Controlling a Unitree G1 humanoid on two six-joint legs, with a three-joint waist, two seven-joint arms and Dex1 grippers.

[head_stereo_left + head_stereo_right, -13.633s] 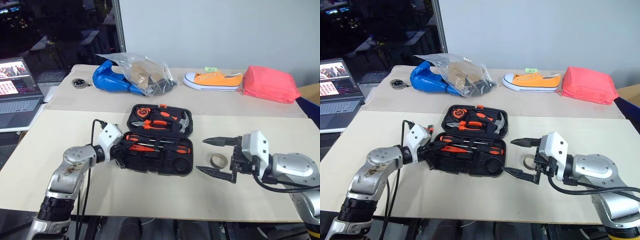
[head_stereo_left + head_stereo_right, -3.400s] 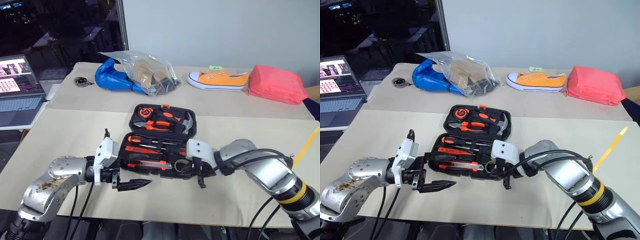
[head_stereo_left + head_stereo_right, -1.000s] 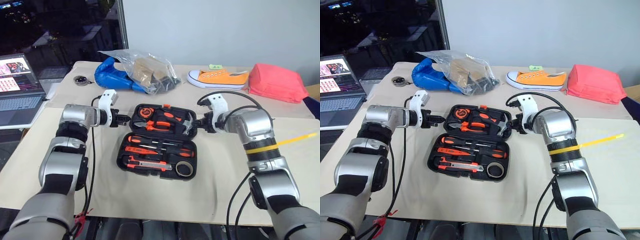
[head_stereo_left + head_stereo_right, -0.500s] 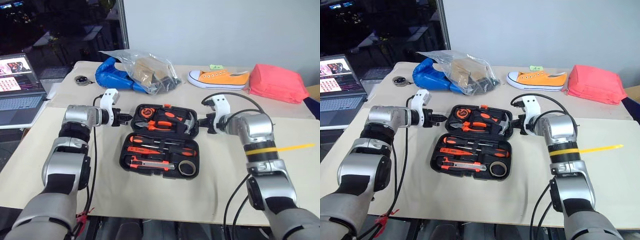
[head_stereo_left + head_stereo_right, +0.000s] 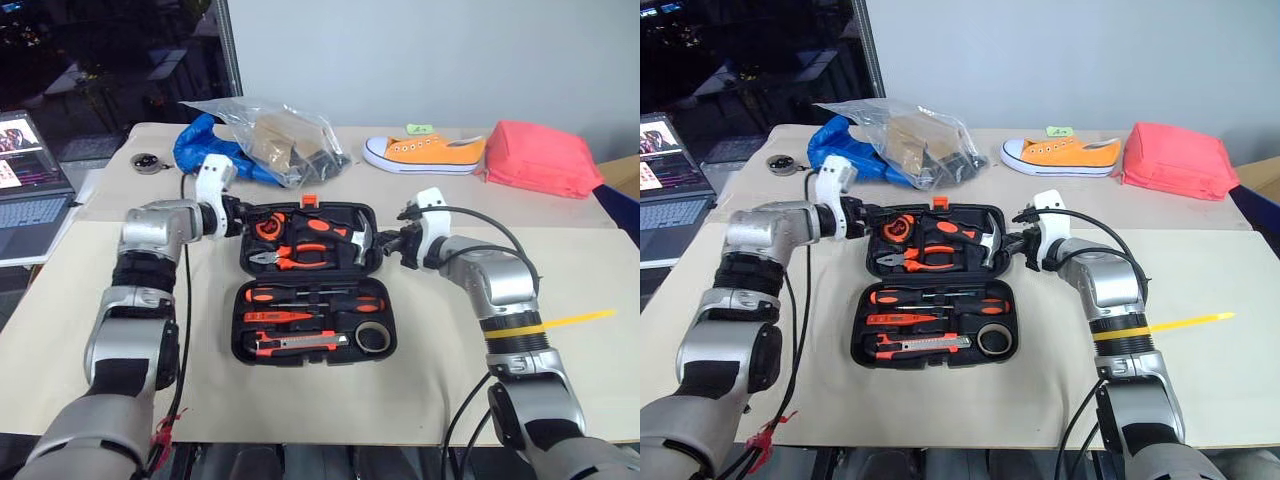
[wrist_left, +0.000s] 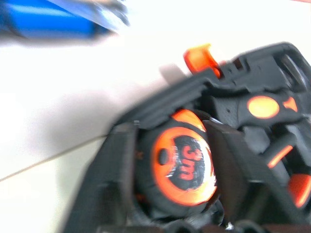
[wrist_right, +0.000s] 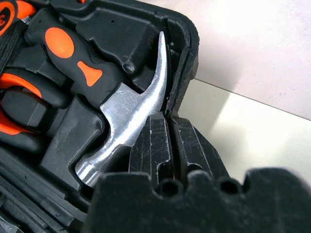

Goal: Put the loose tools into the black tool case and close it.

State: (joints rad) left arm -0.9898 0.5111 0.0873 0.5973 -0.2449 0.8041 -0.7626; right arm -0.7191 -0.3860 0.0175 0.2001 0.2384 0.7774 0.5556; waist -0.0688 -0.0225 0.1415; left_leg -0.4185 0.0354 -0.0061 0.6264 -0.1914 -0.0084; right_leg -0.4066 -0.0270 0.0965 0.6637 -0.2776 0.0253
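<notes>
1. Two grippers flank the lid of the black tool case (image 5: 308, 280) at table centre: left gripper (image 5: 238, 215) at 9 o'clock, fingers apart; right gripper (image 5: 385, 243) at 3 o'clock, fingers pressed together.
2. Tools look seated (tape ring (image 5: 371, 338) incl.).
3. Stiff, light shell, prob. slippery; push lid's far edge by orange latch (image 5: 309, 201).

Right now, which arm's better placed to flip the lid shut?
Right, narrowly. The right gripper is shut, its tips at the lid's edge by the hammer. The left gripper is at the opposite corner of the black tool case, its fingers open beside the tape measure, so it needs resetting first.
</notes>
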